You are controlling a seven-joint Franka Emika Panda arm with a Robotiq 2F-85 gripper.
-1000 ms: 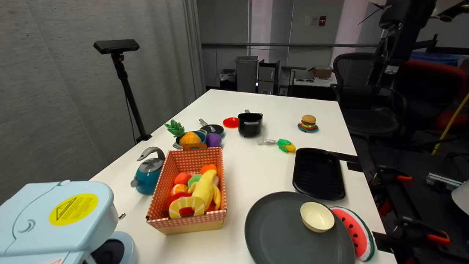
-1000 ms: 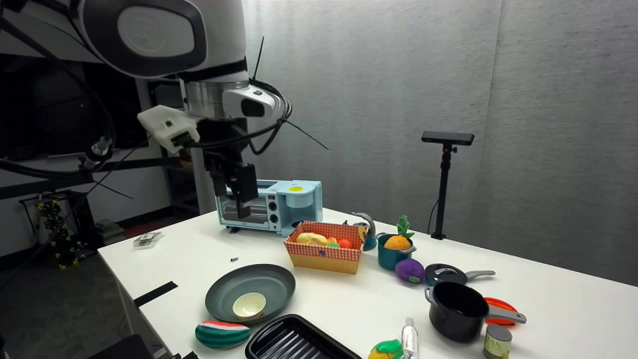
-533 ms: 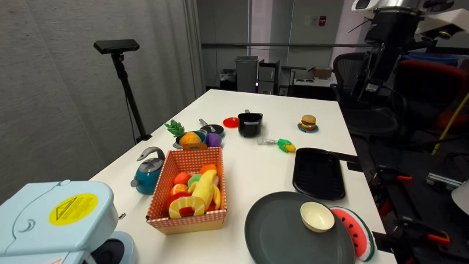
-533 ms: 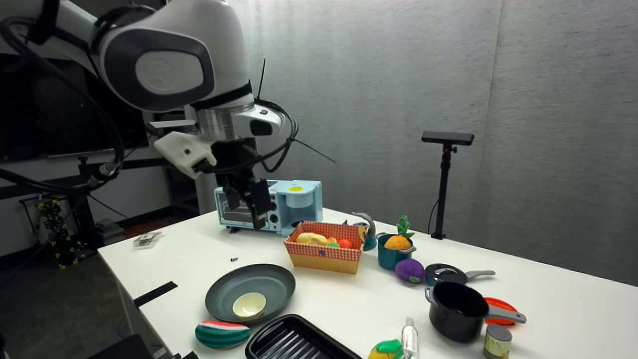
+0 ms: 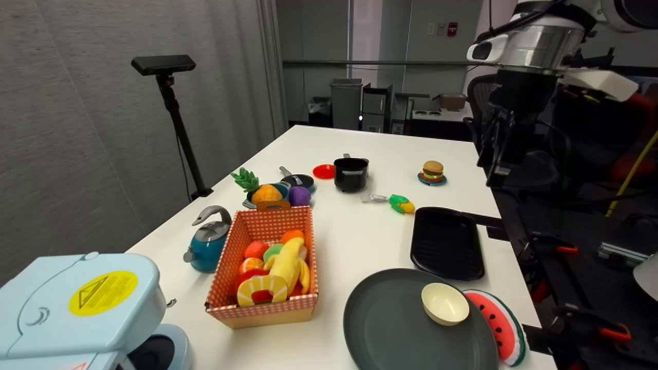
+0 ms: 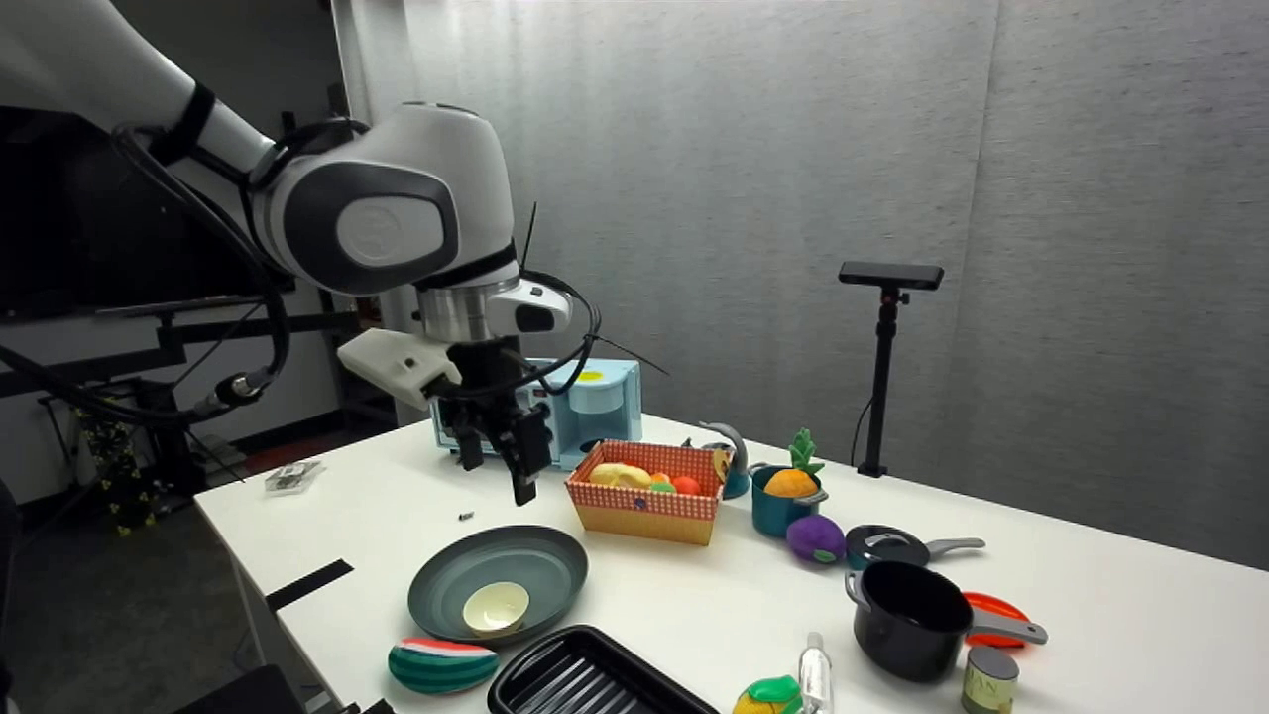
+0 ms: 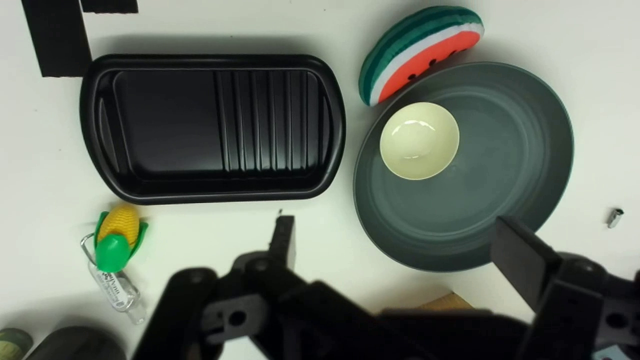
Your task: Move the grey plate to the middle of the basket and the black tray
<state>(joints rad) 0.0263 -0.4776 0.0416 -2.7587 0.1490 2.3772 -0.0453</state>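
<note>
Across the white tabletop [image 6: 714, 610] all stays put: the grey plate [image 7: 472, 172], a cream bowl [image 7: 419, 141] inside it, lies with the black tray [image 7: 212, 129] just beside it and the basket [image 6: 634, 522] near it, so the move seems not yet begun. Only the arm [image 6: 397, 218] differs, hanging lower and nearer the plate than a second ago, likely reaching for it. It points downward, higher than the plate and clear of it, with the gripper [image 7: 395, 237] spread wide and holding nothing.
</note>
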